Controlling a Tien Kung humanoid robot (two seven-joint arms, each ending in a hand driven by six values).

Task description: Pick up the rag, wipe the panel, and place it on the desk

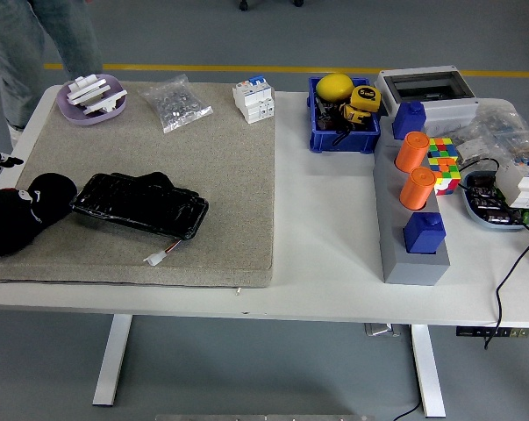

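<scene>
Your left hand (23, 215) sits at the left edge of the grey mat (220, 193), open above a black mass lying on the mat; you cannot tell from here whether the black stuff under it is the rag. Just right of it the glossy black panel (141, 204) lies flat on the mat, tilted down to the right, with a small white connector (156, 256) on a wire near its lower right corner. At the mat's far edge you have a lilac dish (115, 107) of white parts, a clear bag (178, 103) of small hardware and a white breaker (254, 99). Off the mat, a blue bin (321, 136) holds a yellow ball and a yellow tape measure (363, 98) marked "5m". Further right stand a grey block (413, 259) with two orange cylinders and two blue blocks, and a colour cube (444, 160). A person's legs (45, 39) show at top left.
</scene>
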